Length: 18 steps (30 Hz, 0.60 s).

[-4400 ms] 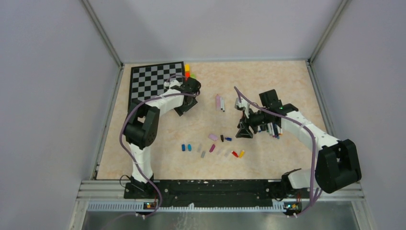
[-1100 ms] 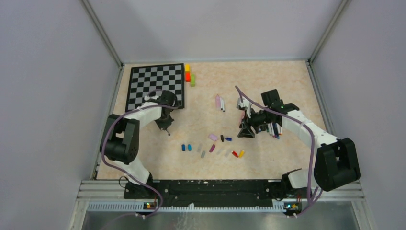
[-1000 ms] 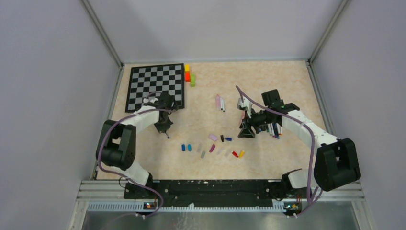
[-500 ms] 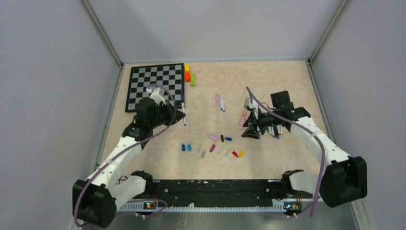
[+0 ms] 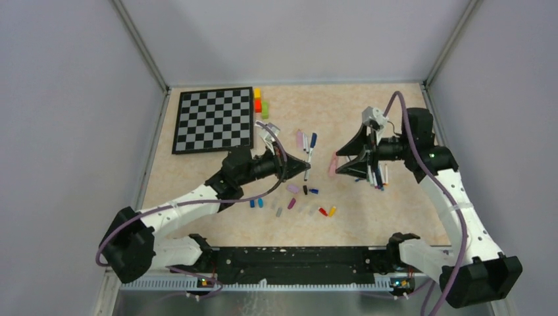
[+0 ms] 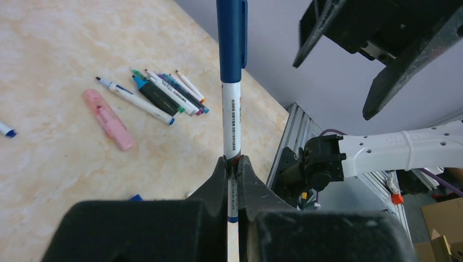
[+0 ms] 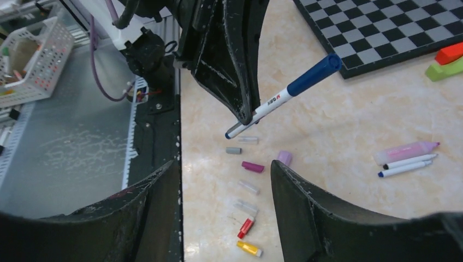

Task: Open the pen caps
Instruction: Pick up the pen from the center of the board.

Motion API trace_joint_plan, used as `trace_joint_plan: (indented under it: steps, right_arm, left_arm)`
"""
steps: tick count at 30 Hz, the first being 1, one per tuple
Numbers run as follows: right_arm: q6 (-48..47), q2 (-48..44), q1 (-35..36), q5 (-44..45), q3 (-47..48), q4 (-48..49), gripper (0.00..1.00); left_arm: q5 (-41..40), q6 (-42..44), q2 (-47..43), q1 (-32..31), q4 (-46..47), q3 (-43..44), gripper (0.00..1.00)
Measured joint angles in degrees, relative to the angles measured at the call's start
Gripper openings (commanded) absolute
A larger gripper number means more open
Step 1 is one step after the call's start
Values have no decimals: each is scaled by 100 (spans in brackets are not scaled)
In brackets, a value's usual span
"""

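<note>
Well, your left gripper point(image 6: 232, 164) is clenched on the tail end of a blue-capped pen point(image 6: 231, 123), holding it up off the table point(image 5: 217, 178) near the middle, with the blue cap point(image 7: 315, 72) at the free end; your right gripper point(image 7: 224, 164) faces it from a little way off, jaws spread and nothing between them. The pen looks light and stiff, with a smooth plastic barrel that is likely slippery; the cap is probably a push fit, so it should want a straight pull along the barrel rather than a bend. Take hold of the cap around its middle, above the seam where blue meets white, and keep clear of the clip along its side if you can. Since the left jaws pinch the barrel far from the cap, you should expect the pen to swing or slide in that grip if your pull runs off-axis. The loose caps point(image 5: 289, 201) lie scattered on the table beneath the held pen; a pile of pens point(image 5: 376, 178) lies under your right arm.
</note>
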Motion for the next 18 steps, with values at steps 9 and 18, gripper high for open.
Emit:
trace_joint_plan:
  steps: [9,18]
  right_arm:
    - [4124,-63,-323,-304,-1449,3285,60]
    - [6229,-280,-369,238,-2385,5110,53]
  left_arm:
    - [-1060,74,769,-892,728,273,0]
    - [-1598,153,1158,-1274,883,487,0]
